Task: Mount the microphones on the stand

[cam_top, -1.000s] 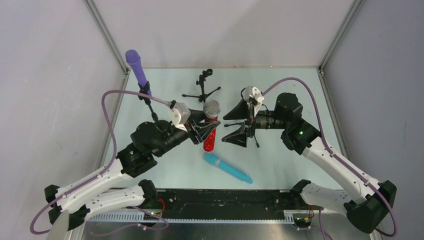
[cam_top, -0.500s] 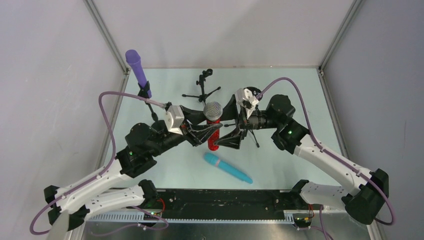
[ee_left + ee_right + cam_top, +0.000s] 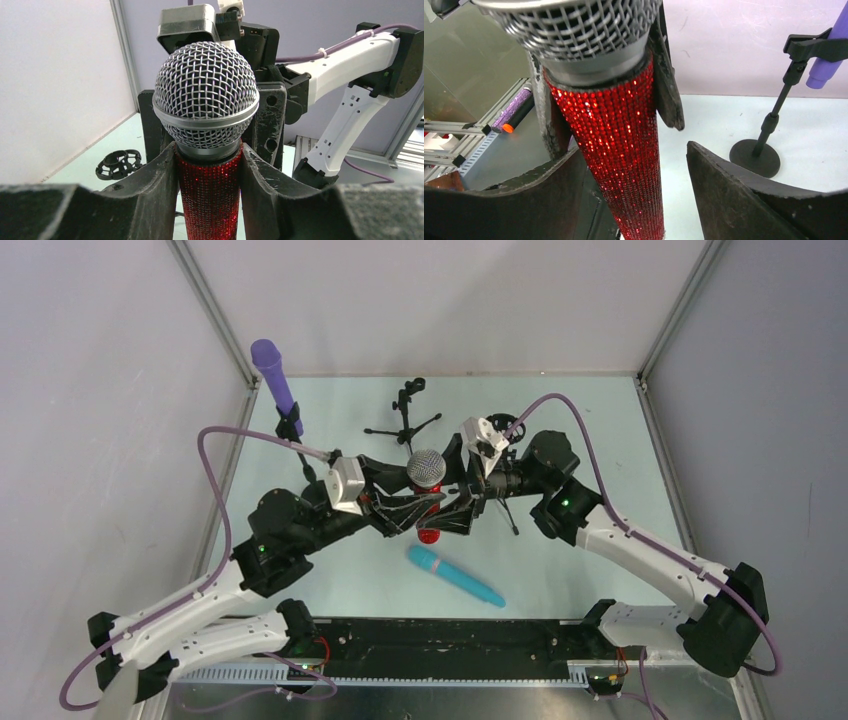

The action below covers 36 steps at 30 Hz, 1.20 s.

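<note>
Top external: being held fixed above and behind arm bases, being pointed down at table [image 3: 600, 410] from far off; whole workspace being taken in.
Left wrist: being aimed out through left gripper [image 3: 209, 170] toward right arm [image 3: 350, 55], very near.
Right wrist: being aimed out through right gripper [image 3: 631, 150] toward table's left side, very near.
Red microphone [image 3: 425, 468] being caught by all three views; purple microphone [image 3: 272, 375] being shared by top and right wrist.

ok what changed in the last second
The right hand swung left to the red microphone and its jaws are narrowing around the handle, not yet clamped. The left hand tipped that microphone more upright, still gripping it. The purple microphone, teal microphone and empty stand stayed put.
</note>
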### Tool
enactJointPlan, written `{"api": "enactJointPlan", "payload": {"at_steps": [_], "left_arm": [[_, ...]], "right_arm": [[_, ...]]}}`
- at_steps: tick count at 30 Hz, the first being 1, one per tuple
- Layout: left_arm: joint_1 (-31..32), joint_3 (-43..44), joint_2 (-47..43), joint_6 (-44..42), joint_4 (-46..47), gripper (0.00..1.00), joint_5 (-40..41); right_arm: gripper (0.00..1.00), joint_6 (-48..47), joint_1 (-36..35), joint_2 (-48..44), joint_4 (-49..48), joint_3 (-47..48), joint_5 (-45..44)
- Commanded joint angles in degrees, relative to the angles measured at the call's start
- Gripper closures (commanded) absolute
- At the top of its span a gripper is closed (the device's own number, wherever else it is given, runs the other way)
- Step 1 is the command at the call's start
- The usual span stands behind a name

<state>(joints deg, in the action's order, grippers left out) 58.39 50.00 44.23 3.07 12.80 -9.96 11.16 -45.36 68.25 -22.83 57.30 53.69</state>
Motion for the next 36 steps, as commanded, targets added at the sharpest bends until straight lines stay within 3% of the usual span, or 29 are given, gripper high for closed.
{"api": "enactJointPlan", "payload": {"at_steps": [1,8,11,13,14,15,17,19,36], "left_arm": [[0.30,-0.46,-0.52,-0.31,3.42,1.00,-1.10],[0.36,-1.24,-0.59,-0.93,3.37,0.99,-0.22],[0.32,-1.51,-0.47,-1.11,3.39,0.96,0.47],[0.36,-1.68,-0.36,-1.31,3.45,0.83,0.83],[0.34,-1.84,-0.37,-1.49,3.39,0.63,1.04],[0.33,-2.05,-0.37,-1.58,3.43,0.35,1.55],[0.35,-2.42,-0.51,-1.46,3.38,0.05,2.76],[0.32,-2.90,-0.65,-1.14,3.41,0.01,4.15],[0.36,-11.95,-4.51,1.77,3.15,0.00,15.86]], "right_arm": [[0.30,0.02,-0.64,0.01,-3.29,0.18,0.40],[0.80,-0.51,-0.69,0.46,-2.93,0.14,1.17],[0.89,-1.05,-0.69,0.82,-2.26,0.14,0.99],[0.93,-1.47,-0.69,0.96,-1.76,0.18,0.95],[0.95,-1.61,-0.65,0.99,-1.47,0.18,0.81],[0.96,-1.85,-0.68,0.98,-1.32,0.18,0.72],[0.99,-2.37,-0.69,0.94,-0.74,0.13,0.14],[1.00,-3.06,-0.67,0.85,0.05,0.18,-0.38],[1.00,-4.69,2.89,2.11,5.07,0.16,-7.16]]}}
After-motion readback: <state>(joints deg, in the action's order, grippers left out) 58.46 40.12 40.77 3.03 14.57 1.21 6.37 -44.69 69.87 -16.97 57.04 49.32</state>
